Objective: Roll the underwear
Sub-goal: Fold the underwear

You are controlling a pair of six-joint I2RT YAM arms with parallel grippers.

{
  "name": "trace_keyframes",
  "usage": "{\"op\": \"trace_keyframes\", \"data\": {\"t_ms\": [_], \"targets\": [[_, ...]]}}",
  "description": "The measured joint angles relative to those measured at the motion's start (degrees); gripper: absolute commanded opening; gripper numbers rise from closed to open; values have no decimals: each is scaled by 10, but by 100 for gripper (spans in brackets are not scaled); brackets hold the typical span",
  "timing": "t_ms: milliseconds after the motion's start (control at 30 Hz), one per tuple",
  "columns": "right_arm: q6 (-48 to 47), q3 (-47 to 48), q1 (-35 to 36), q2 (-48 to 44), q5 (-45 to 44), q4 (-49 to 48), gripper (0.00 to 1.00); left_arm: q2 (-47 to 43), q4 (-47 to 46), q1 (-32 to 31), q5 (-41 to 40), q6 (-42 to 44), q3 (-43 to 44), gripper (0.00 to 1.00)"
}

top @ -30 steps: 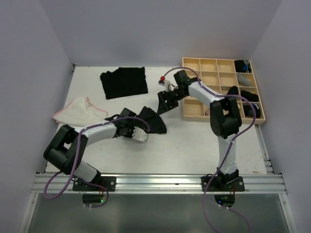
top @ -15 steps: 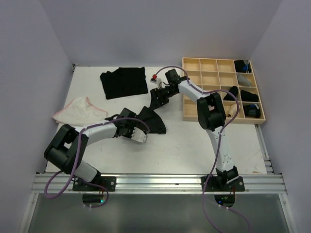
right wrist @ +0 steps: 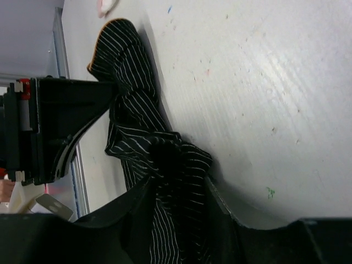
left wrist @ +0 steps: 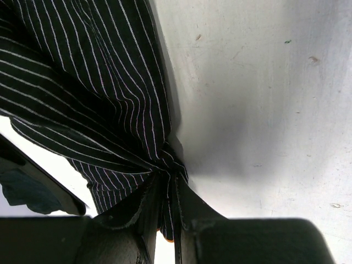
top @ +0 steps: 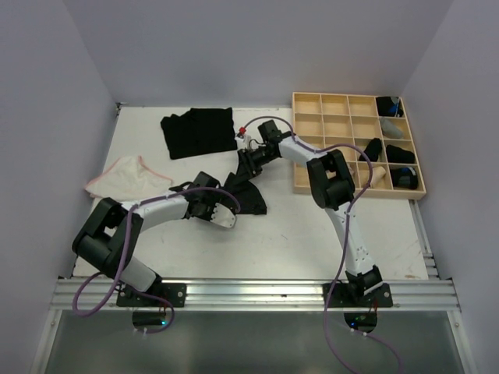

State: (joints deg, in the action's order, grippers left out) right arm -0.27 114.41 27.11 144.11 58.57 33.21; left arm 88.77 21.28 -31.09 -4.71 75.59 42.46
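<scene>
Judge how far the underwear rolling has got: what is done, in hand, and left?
Done: dark bundles sit in the tray's right-hand compartments. In hand: the left gripper is shut and the right gripper is closing on the striped briefs mid-table, not yet rolled. Left: the black pile and the whitish briefs lie flat at the far left.

The pinstriped brief [left wrist: 110, 99], soft black cloth with fine white stripes, creases between matt black plastic fingers [left wrist: 247, 242] at the bottom of the left wrist view. The white worktop [left wrist: 264, 110] is smooth with a dull sheen, flecked with scuffs. Overhead, the grid tray [top: 335, 95] at upper right is pale bare wood, the whitish brief [top: 125, 178] at left matt cloth edged pink, the rail [top: 257, 294] along the bottom pale metal
</scene>
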Motion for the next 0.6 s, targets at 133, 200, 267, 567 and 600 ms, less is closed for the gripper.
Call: {"op": "trace_keyframes", "data": {"t_ms": [133, 200, 267, 567, 600], "targets": [[-9, -35, -2, -13, 15, -5, 36, 1, 2, 0, 0, 0, 2, 18], [-23, -65, -3, -34, 16, -3, 34, 1, 2, 0, 0, -1, 2, 18], [-37, -91, -4, -60, 17, -1, 27, 1, 2, 0, 0, -1, 2, 18], [-193, -167, -4, -184, 20, 54, 25, 1, 2, 0, 0, -1, 2, 18], [-219, -177, -3, -194, 16, 62, 24, 2, 2, 0, 0, -2, 2, 18]]}}
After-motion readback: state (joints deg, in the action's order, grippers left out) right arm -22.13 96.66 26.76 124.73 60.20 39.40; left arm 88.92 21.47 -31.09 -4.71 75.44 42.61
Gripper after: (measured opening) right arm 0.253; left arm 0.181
